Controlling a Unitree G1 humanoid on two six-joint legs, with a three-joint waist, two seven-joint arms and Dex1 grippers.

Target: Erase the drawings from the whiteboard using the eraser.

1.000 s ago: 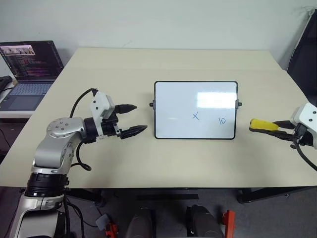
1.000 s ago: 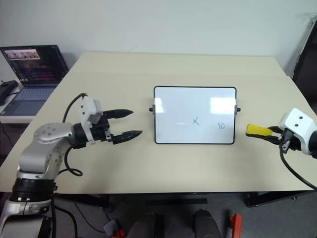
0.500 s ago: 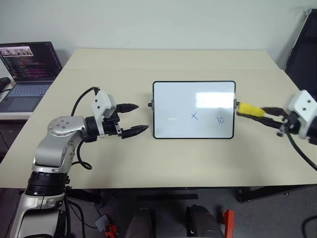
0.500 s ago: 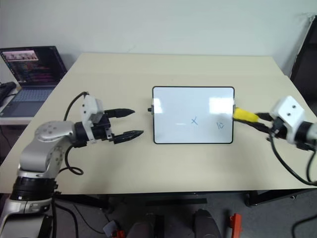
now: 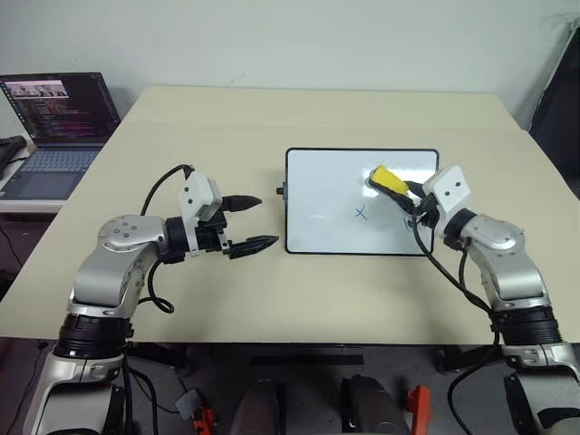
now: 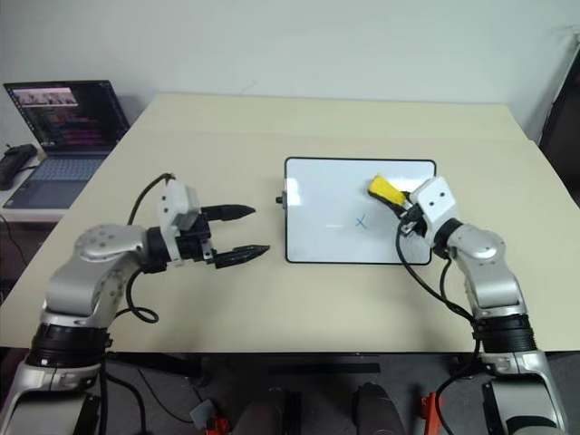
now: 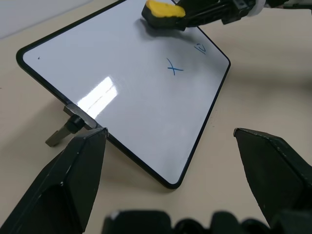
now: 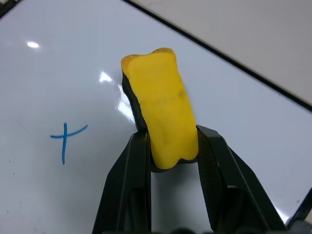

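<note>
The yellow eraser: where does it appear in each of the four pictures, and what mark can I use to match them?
Left eye view: the eraser is over the upper right part of the whiteboard, in the right hand.
Right eye view: same place, above and right of the x.
Left wrist view: at the top edge, above the x.
Right wrist view: centre, between the black fingers.
Shared landmark: the blue x.
</note>
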